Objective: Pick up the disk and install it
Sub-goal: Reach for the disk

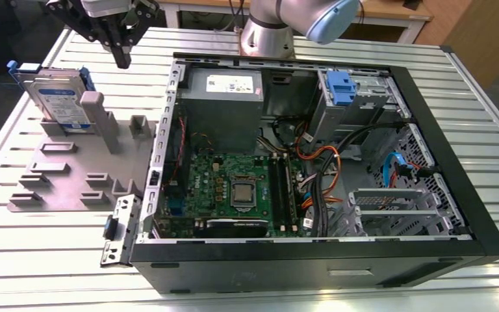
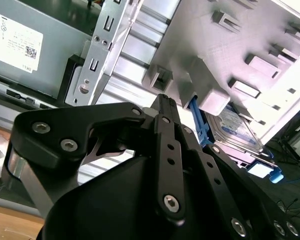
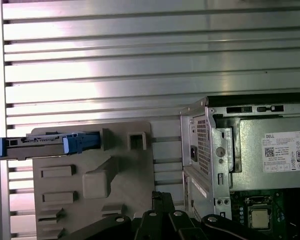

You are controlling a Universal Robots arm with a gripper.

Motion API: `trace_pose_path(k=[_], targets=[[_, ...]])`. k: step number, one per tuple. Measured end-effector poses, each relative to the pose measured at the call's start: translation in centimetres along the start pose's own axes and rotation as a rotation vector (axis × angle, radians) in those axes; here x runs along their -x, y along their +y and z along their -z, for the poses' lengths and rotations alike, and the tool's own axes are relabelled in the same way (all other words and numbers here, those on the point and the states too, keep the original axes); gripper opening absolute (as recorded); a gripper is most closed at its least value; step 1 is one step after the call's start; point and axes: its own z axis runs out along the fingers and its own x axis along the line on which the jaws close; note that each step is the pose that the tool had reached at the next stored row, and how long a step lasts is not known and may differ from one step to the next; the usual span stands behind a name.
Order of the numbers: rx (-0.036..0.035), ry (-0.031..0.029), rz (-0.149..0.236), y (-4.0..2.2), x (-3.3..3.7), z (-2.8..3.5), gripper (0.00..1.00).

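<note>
The disk (image 1: 59, 97) stands on edge in a slot of the grey fixture plate (image 1: 67, 169) at the exterior view's left. It is silver-grey with a blue-and-white label and a blue bracket. My gripper (image 1: 124, 60) hangs above it, slightly toward the exterior view's right, clear of it. Its black fingers are shut together with nothing between them. In the second wrist view the gripper (image 2: 163, 100) points at the plate (image 2: 230, 45), with the disk (image 2: 235, 127) beyond. The first wrist view shows the disk (image 3: 40, 146) edge-on, some way from the gripper (image 3: 162, 196).
An open computer case (image 1: 431, 130) lies flat in the middle of the slatted metal table (image 1: 475, 71). Inside are a grey power-supply box (image 1: 223, 97), a green motherboard (image 1: 232, 188), cables and a drive bay with a blue clip (image 1: 340, 88). The arm's base (image 1: 267, 32) stands behind the case.
</note>
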Motion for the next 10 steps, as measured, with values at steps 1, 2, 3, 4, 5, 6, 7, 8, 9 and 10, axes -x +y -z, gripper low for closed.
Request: trace_pose_path(k=[1,2,3,4,5,6,7,8,9,10], targets=[[0.0001,-0.0001,0.0,0.1,-0.09,-0.01,0.11],[0.0001,-0.0002,0.0,0.17,-0.17,-0.01,0.11],[0.0001,-0.0001,0.0,0.22,-0.23,-0.01,0.11],[0.0002,-0.0001,0.0,0.27,-0.29,-0.02,0.11],[0.0001,-0.0001,0.0,0.3,-0.34,-0.02,0.11],[0.0001,-0.0001,0.0,0.31,-0.42,-0.02,0.11],[0.0001,-0.0001,0.0,0.32,-0.5,-0.02,0.11],[0.0001,-0.0001,0.0,0.32,-0.6,-0.03,0.11],[0.0001,-0.0001,0.0,0.32,-0.68,-0.03,0.11],[0.0001,-0.0001,0.0,0.31,-0.76,-0.03,0.11]])
